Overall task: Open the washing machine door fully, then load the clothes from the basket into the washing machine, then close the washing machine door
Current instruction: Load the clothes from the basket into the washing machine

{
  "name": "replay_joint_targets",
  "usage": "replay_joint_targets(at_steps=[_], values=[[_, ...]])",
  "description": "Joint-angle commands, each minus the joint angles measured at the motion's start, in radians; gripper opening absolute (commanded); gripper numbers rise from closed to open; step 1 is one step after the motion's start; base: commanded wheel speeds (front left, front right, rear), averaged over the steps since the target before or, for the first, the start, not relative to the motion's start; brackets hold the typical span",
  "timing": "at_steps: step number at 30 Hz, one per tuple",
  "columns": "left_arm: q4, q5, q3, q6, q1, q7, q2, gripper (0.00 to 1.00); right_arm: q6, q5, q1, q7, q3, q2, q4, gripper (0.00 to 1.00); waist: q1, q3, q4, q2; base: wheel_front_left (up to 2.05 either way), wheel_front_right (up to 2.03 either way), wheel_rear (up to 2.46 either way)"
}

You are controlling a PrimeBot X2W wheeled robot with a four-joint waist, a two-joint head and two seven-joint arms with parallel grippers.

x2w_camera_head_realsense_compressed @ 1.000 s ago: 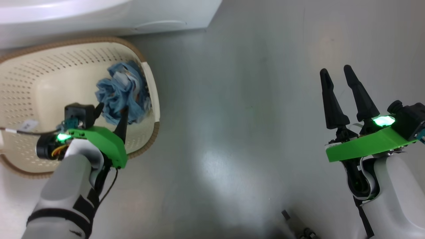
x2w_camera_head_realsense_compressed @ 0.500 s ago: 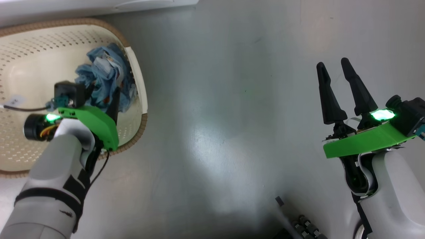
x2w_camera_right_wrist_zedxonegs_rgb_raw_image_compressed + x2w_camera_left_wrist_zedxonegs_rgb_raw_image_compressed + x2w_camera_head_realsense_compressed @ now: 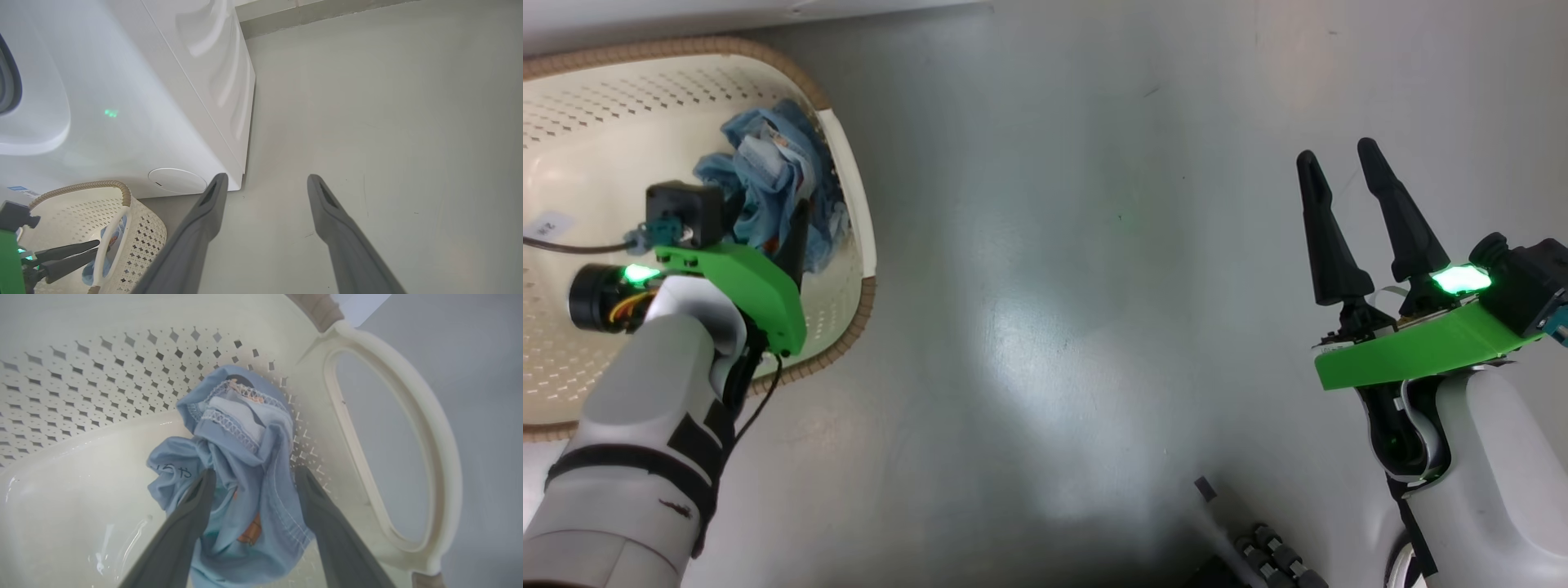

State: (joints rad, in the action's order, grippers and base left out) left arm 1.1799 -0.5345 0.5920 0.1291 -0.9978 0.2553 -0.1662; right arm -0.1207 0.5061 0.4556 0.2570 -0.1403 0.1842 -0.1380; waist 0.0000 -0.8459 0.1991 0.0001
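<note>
In the head view, the basket [image 3: 854,245] sits on the floor [image 3: 1054,286] at the left, just below the white edge of the machine [image 3: 686,15]. The clothes [image 3: 768,163], a bunched blue heap, lie inside it against its right wall. The left claw [image 3: 768,214] reaches down into the basket with its fingers at the heap. The right claw [image 3: 1336,151] hangs at the far right over bare floor, well apart from the basket, with its two fingers spread and nothing between them. In the left wrist view, the claw is open: its two fingers stand apart on either side of the blue fabric, which bulges up between them. One finger presses into the folds at the left and the other lies along the cloth's right edge. The heap rests in the basket's corner beside the looped handle [image 3: 408,416], and an orange print shows low in the folds. In the right wrist view, that claw's fingers gape wide above the floor, just off the machine's front corner. The round flap [image 3: 177,180] sits low on the machine's front, with the basket right before it. The left claw's dark fingers dip into the basket.
</note>
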Motion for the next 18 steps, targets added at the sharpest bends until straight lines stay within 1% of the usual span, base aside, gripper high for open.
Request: replay_joint_targets(at_steps=[1,2,3,4,5,6,13,18], values=[[0.0,-0.015,-0.01,0.002,0.0,0.006,-0.031,1.0,-0.01,-0.003,-0.036,0.005,-0.018,0.005,0.026,1.0,0.0,-0.003,0.001,-0.0001,0.0,0.0,0.0],[0.002,-0.02,-0.007,0.002,-0.004,0.006,-0.033,1.0,-0.01,-0.004,-0.036,0.005,-0.018,0.005,0.028,1.0,0.0,-0.005,0.001,-0.0001,0.0,0.0,0.0],[0.003,-0.026,-0.004,0.002,-0.006,0.006,-0.034,0.64,-0.01,-0.004,-0.037,0.005,-0.017,0.006,0.029,1.0,0.0,-0.005,0.002,-0.0001,0.0,0.0,0.0],[0.004,-0.031,0.001,0.002,-0.006,0.006,-0.034,0.43,-0.01,-0.005,-0.039,0.005,-0.017,0.006,0.03,1.0,0.0,-0.004,0.003,-0.0001,0.0,0.0,0.0],[0.005,-0.035,0.008,0.002,-0.005,0.006,-0.034,0.18,-0.01,-0.005,-0.041,0.005,-0.017,0.006,0.031,1.0,0.0,-0.002,0.004,-0.0001,0.0,0.0,0.0],[0.009,-0.04,0.016,0.002,-0.003,0.006,-0.034,0.0,-0.01,-0.005,-0.043,0.005,-0.017,0.005,0.032,1.0,0.0,-0.001,0.005,-0.0001,0.0,0.0,0.0],[0.012,-0.091,0.058,0.002,-0.009,0.006,-0.03,0.0,-0.01,-0.009,-0.05,0.005,-0.014,0.008,0.035,1.0,0.0,0.011,0.003,-0.0001,0.0,0.0,0.0],[-0.013,-0.123,0.061,0.002,0.0,0.006,-0.035,0.0,-0.01,-0.008,-0.051,0.005,-0.006,0.009,0.031,1.0,0.0,0.037,-0.01,-0.0001,0.0,0.0,0.0]])
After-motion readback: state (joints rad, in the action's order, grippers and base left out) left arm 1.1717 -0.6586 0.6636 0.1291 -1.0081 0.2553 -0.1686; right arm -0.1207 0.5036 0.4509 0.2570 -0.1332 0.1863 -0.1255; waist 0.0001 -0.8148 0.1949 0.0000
